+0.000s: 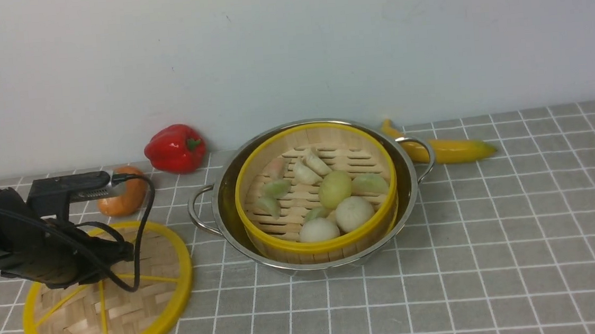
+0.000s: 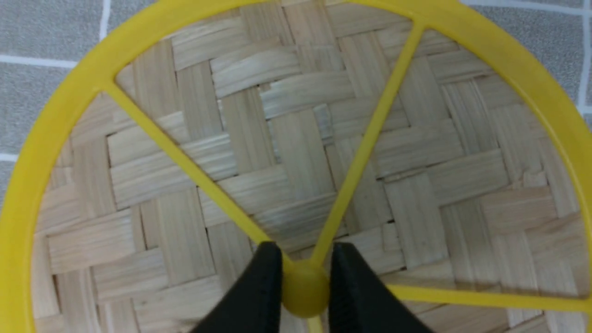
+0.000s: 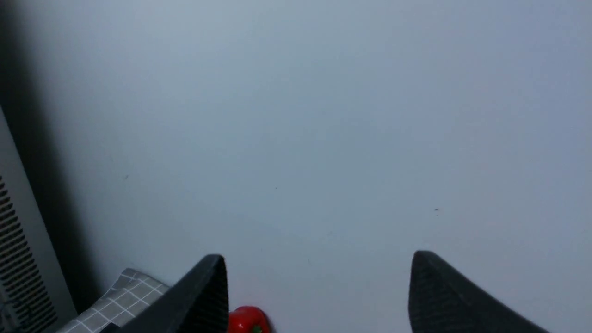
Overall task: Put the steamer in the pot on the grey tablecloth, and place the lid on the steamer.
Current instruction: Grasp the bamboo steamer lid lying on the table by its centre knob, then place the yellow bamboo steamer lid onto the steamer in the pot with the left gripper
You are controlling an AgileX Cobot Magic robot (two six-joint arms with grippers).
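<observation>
Shows the steamer (image 1: 325, 246) seated inside the pot (image 1: 227, 215) at centre frame on the grey tablecloth (image 1: 496, 257), with dumplings and buns (image 1: 354, 213) on its slatted floor. Finds the lid (image 1: 128, 313) flat on the cloth at lower left, beside the pot and not on the steamer. Has the left gripper (image 2: 304, 252) clenched on the lid's yellow hub (image 2: 303, 291), a black finger against each side. Shows the right gripper (image 3: 318, 257) released, jaws wide, nothing between. Sets a red pepper (image 1: 175, 148), an orange (image 1: 124, 194) and a banana (image 1: 445, 150) near the back wall.
</observation>
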